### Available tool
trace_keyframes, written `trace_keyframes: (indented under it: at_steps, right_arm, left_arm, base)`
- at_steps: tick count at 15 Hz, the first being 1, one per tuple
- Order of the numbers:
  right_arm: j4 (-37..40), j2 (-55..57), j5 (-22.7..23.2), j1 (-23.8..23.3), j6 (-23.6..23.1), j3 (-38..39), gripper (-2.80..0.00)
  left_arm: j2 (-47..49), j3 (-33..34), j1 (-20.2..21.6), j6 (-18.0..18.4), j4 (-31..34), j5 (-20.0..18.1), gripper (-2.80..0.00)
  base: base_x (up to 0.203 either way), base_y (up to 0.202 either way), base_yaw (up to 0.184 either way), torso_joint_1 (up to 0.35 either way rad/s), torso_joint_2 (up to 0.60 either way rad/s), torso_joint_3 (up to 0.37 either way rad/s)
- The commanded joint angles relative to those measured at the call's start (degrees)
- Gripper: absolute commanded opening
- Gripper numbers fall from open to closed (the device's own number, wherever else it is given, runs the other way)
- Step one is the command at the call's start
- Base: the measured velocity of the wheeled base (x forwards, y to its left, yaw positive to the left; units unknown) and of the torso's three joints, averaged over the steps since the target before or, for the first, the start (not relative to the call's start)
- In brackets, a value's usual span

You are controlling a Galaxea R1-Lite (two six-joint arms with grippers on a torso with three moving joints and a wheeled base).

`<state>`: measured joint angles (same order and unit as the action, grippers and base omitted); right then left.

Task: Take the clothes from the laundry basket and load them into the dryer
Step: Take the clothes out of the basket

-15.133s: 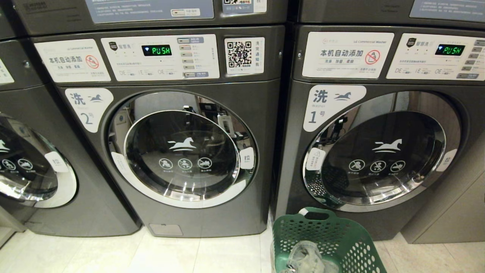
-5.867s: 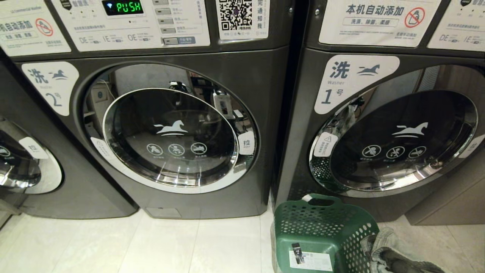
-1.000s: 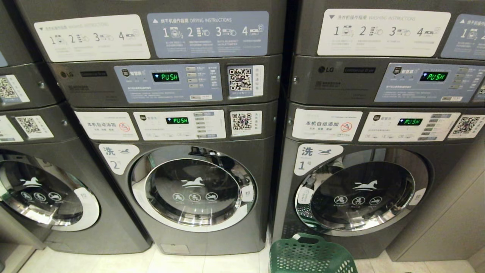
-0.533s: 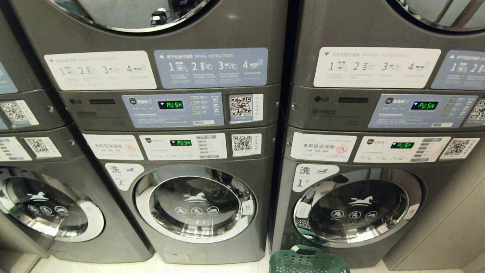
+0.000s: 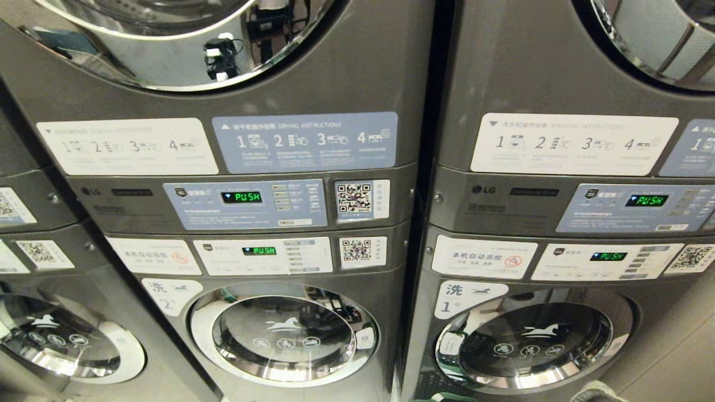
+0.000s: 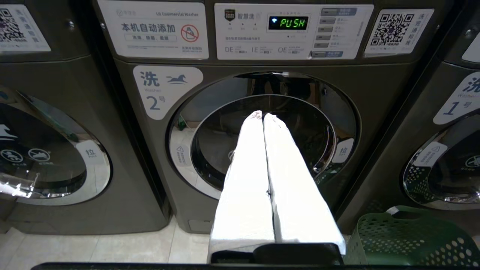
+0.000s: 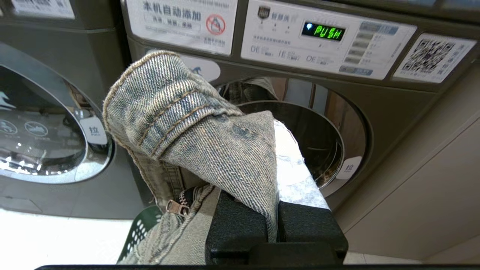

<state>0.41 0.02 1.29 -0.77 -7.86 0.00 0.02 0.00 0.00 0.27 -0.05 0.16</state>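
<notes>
The right gripper clamps a pair of faded blue jeans, the denim draped over its closed fingers with a brass zipper pull dangling below, in front of a grey front-loading washer whose display glows "PUSH". The left gripper, its white fingers pressed together and holding nothing, points at the round door of washer number 2. The green laundry basket (perforated walls, rolled rim) stands on the pale tiled floor against the base of washer number 1. From the head view, stacked machines fill the wall, with the dryer doors above the instruction labels and a scrap of denim at the lower edge.
</notes>
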Motion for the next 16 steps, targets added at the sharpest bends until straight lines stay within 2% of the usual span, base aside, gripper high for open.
trace_keyframes:
  at_steps: [1, 16]
  right_arm:
    - [0.0, 0.1, 0.0, 0.0, -0.1, 0.0, -2.80]
    - [0.0, 0.1, 0.1, 0.0, -0.1, 0.0, -2.80]
  left_arm:
    - [0.0, 0.0, 0.0, 0.0, 0.0, 0.0, -2.80]
    - [0.0, 0.0, 0.0, 0.0, 0.0, 0.0, -2.80]
  base:
    - [0.000, 0.000, 0.000, 0.145, -0.35, -0.163]
    - [0.000, 0.000, 0.000, 0.144, -0.31, -0.163]
